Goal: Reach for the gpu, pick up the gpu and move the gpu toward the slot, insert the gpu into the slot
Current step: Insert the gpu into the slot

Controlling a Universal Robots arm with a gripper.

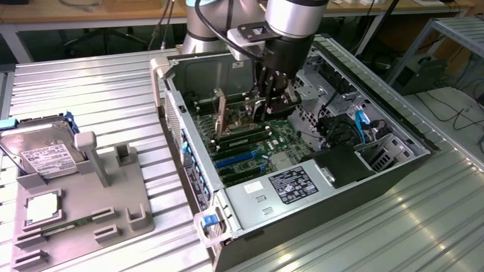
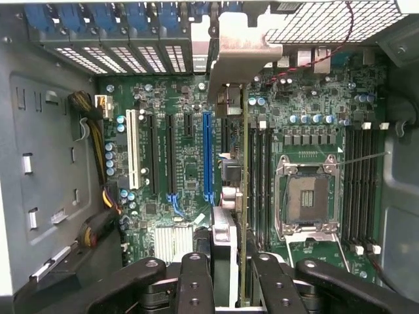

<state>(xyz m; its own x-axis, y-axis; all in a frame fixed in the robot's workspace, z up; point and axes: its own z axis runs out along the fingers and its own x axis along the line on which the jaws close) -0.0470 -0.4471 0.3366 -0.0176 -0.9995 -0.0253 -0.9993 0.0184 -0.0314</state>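
My gripper [image 1: 266,107] reaches down into the open computer case [image 1: 393,164], over the green motherboard [image 1: 280,139]. It is shut on the gpu [image 2: 243,196], a thin card that the wrist view shows edge-on between the two black fingers [image 2: 196,281]. The card's silver bracket [image 2: 239,59] points at the case's rear slot openings. In the exterior view the gpu [image 1: 221,113] stands upright on its edge beside the gripper. A long blue slot [image 2: 207,157] runs parallel to the card, just beside it. Whether the card's edge touches the board I cannot tell.
Memory slots [image 2: 258,176] and the open processor socket [image 2: 308,196] lie on the card's other side. Cables [image 1: 359,127] and a power supply [image 1: 291,187] crowd the case. Outside it, a grey fixture [image 1: 83,215] carries a hard drive [image 1: 42,150] and a processor chip [image 1: 42,207].
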